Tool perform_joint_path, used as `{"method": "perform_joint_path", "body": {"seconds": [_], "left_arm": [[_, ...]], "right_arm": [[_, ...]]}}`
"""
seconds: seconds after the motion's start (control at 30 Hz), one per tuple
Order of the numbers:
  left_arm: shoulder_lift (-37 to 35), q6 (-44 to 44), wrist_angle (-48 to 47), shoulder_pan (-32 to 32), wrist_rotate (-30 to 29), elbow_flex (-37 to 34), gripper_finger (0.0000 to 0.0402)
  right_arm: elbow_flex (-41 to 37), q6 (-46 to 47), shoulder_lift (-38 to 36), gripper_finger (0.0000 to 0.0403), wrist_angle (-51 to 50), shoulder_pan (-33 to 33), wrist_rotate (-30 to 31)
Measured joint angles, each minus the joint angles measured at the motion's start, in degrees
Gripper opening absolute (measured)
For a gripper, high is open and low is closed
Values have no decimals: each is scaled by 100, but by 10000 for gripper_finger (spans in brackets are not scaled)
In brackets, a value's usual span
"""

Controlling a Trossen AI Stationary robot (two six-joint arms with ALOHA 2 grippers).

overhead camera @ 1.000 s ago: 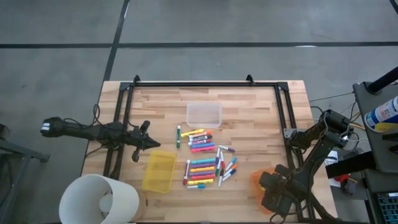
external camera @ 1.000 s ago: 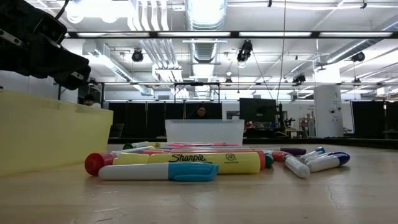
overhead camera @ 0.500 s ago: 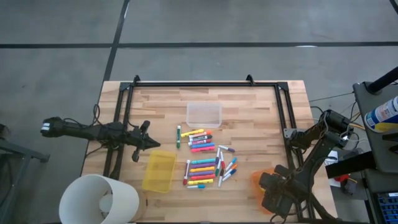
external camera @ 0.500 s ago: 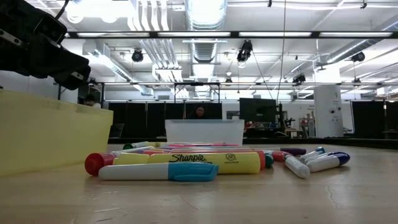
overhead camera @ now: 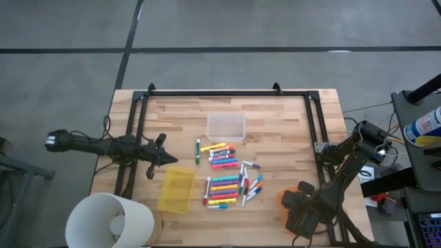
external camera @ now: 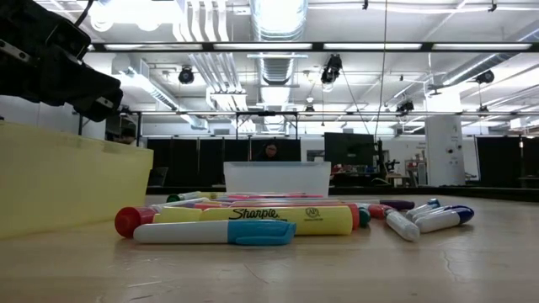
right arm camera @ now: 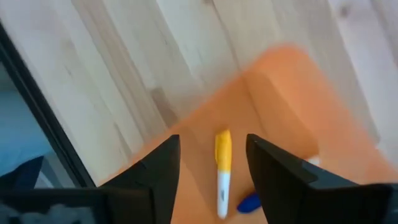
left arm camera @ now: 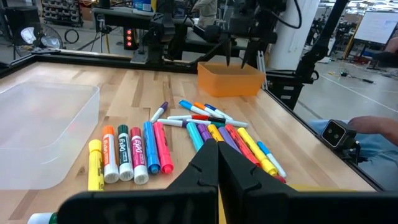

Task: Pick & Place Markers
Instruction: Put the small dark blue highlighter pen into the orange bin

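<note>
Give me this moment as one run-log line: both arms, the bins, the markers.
right gripper: open over orange bin, a marker inside | left gripper: shut, near yellow bin | markers: pile mid-table | clear bin: beyond pile

Between the dark fingers of the right gripper [right arm camera: 208,180] lies a thin white marker with a yellow cap [right arm camera: 222,171] on the orange rectangular plastic bin [right arm camera: 273,118]; beside it, a blue cap [right arm camera: 249,202]. Beyond the bin, pale striped wood table [right arm camera: 124,68].
</note>
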Motion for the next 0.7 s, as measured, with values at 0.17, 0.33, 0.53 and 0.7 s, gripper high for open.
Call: {"method": "perform_joint_path", "body": {"seconds": [0.17, 0.33, 0.53, 0.7], "left_arm": [[0, 0, 1, -2, 0, -2, 0], [-2, 0, 0, -1, 0, -1, 0], [0, 0, 0, -1, 0, -2, 0], [0, 0, -1, 0, -1, -2, 0]], "right_arm": [[189, -607, 0, 171, 4, -199, 305], [258, -1297, 0, 170, 36, -435, 716], [258, -1833, 0, 167, 123, -770, 727], [258, -2109, 0, 166, 137, -868, 718]]}}
